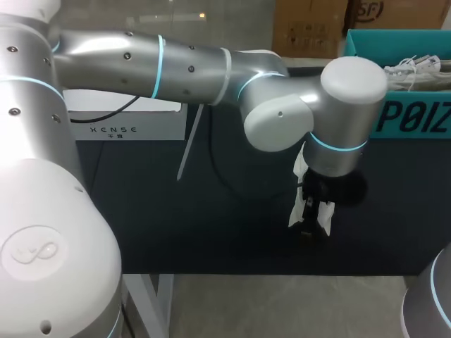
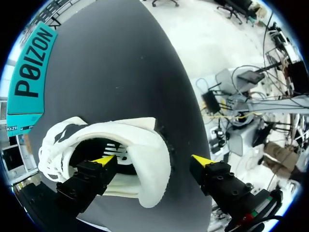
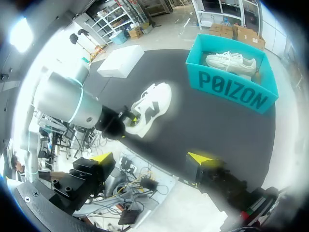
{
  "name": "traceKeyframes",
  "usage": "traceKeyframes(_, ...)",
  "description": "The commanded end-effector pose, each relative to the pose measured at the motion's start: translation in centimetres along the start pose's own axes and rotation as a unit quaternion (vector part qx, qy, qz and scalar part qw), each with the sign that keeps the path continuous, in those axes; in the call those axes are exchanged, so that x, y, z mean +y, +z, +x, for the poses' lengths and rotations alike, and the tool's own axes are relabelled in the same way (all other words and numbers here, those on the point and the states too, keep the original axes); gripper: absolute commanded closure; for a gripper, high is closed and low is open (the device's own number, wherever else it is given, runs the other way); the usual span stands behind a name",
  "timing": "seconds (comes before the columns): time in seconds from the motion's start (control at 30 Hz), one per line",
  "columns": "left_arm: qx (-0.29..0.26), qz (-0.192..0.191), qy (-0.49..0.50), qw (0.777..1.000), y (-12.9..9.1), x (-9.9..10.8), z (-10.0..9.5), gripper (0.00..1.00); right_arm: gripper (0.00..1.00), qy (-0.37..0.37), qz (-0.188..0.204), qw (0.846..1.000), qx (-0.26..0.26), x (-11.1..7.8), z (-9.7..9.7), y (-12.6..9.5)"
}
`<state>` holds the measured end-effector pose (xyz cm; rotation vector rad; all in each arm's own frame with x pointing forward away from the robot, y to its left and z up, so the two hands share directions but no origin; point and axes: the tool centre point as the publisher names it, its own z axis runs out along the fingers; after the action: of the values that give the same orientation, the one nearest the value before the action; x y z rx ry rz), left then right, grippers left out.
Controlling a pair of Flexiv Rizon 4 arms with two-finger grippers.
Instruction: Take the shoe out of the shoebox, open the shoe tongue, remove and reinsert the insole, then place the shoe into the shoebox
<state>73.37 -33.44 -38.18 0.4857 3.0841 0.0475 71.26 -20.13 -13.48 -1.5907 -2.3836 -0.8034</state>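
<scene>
The shoe [image 2: 130,145] lies on the dark worktop [image 2: 120,58], out of the teal shoebox [image 3: 231,92] and a little apart from its printed side. The left claw [image 2: 153,160] is spread wide at the heel: one finger reaches into the opening, the other stands free outside. If it closes like this, I think it may pinch only the soft collar, and the shoe could tip or slide. The right claw [image 3: 150,157] is also spread and holds nothing, well apart from the shoebox. A second shoe [image 3: 231,60] already lies in the shoebox, so little room is left there. A white box [image 3: 120,60] sits far from the shoebox and blocks nothing.
</scene>
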Motion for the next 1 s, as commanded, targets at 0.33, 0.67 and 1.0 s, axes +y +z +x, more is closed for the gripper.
traceKeyframes(0.33,0.001,-0.003,0.007,1.000,0.6,-0.8,-0.8,0.00,0.00,0.000,0.002,1.000,0.000,0.1,-0.1,0.0)
traceKeyframes(0.67,-0.007,0.000,0.017,1.000,0.8,-0.6,-0.8,1.00,0.00,0.000,0.002,1.000,0.000,0.1,-0.1,0.0)
traceKeyframes(1.0,-0.026,0.024,0.051,0.998,-0.6,0.0,-0.2,1.00,0.00,0.000,0.002,1.000,0.000,0.1,-0.1,0.0)
